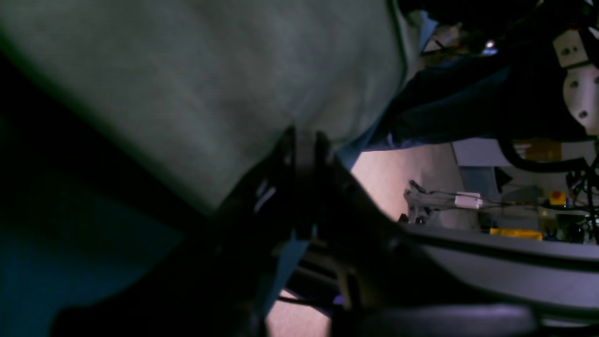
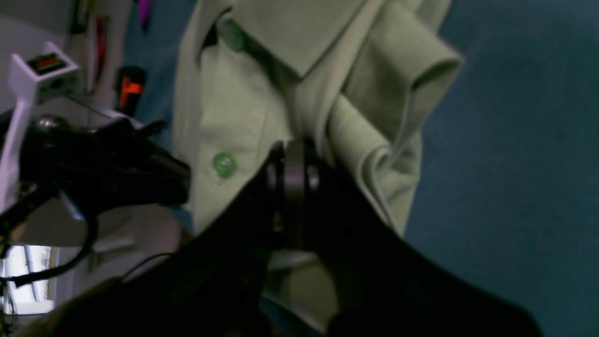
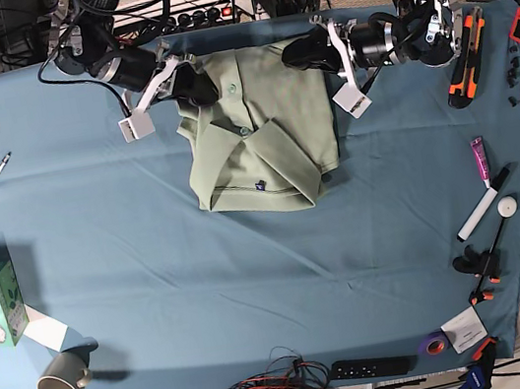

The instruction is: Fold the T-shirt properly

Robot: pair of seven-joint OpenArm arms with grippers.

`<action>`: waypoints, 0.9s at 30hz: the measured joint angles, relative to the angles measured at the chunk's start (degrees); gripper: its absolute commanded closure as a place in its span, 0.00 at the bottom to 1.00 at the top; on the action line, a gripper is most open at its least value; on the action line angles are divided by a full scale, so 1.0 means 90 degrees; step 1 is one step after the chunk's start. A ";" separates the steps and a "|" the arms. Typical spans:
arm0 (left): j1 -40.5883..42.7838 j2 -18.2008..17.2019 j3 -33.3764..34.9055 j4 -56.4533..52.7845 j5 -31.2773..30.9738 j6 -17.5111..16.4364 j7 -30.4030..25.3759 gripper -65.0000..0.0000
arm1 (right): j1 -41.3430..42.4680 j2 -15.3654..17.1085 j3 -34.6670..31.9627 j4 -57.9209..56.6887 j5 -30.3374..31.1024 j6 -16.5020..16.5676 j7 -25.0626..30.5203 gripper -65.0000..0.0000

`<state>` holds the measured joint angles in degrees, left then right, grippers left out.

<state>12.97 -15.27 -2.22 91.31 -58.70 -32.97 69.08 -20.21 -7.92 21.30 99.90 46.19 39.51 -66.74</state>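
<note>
Your shirt (image 3: 260, 135) lies partly folded on the teal worktop (image 3: 153, 272), long axis running from far edge to near edge, collar (image 3: 231, 139) about midway; left gripper (image 3: 301, 53) and right gripper (image 3: 198, 93) both have jaws clamped on its far edge.
</note>
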 measured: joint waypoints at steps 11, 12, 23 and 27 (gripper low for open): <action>0.0090 -0.0143 -0.0583 0.0119 -0.0090 0.0216 0.0250 1.00 | -0.0073 0.0384 0.0032 0.1562 -0.1112 -0.0561 -0.0204 1.00; 0.0090 -0.0182 -0.0719 0.0153 -0.0015 0.0289 0.0267 1.00 | -0.0085 0.0384 0.0032 0.1698 -0.1112 -0.0559 -0.0151 1.00; 0.0279 -0.0568 -0.1491 0.1158 0.0867 0.0440 0.0544 1.00 | -0.0758 0.0401 0.0187 0.2594 -0.1360 -0.0559 -0.0083 1.00; 0.0809 -0.0673 -0.1940 0.1656 0.0430 0.0379 0.0607 1.00 | -0.1430 0.0542 0.0573 0.2941 -0.1202 -0.0571 -0.0126 1.00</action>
<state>20.25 -21.32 -19.68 106.21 -54.83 -29.56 74.54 -33.08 -3.05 26.46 126.37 35.38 34.37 -67.88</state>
